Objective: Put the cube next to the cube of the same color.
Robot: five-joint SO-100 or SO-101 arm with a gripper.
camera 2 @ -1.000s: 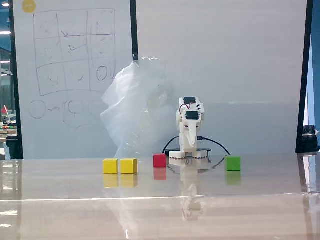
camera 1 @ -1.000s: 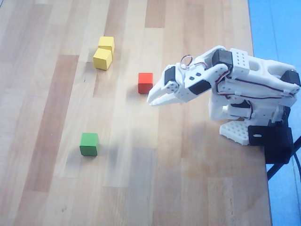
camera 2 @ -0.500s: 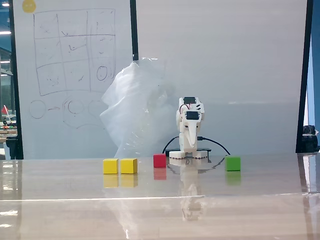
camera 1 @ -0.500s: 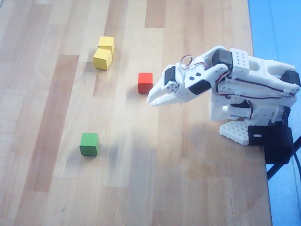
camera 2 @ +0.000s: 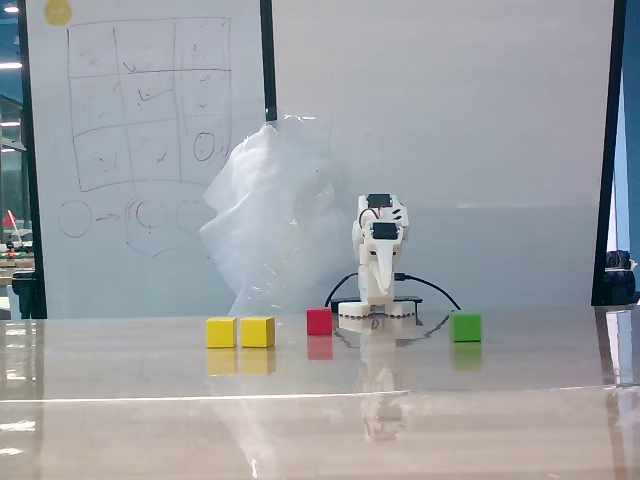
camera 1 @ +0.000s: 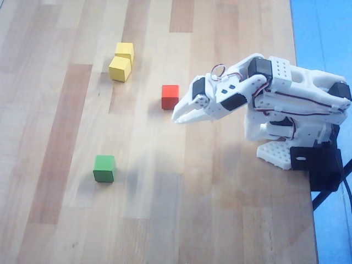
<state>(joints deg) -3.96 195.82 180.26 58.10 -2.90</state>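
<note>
Two yellow cubes sit touching each other on the wooden table. In the overhead view one yellow cube (camera 1: pixel 120 69) lies just in front of the other yellow cube (camera 1: pixel 125 51). The fixed view shows them side by side, one cube (camera 2: pixel 221 332) left of the other (camera 2: pixel 257 331). My white gripper (camera 1: pixel 177 116) hovers right of the red cube, far from both yellow ones. Its fingers are together and hold nothing. In the fixed view the gripper (camera 2: pixel 381 292) points down in front of the arm's base.
A red cube (camera 1: pixel 170 97) stands just left of the gripper tips, and a green cube (camera 1: pixel 104 168) lies lower left. The arm's base (camera 1: pixel 286 148) sits at the table's right edge. Behind the table are a whiteboard (camera 2: pixel 140 150) and a crumpled plastic sheet (camera 2: pixel 275 220).
</note>
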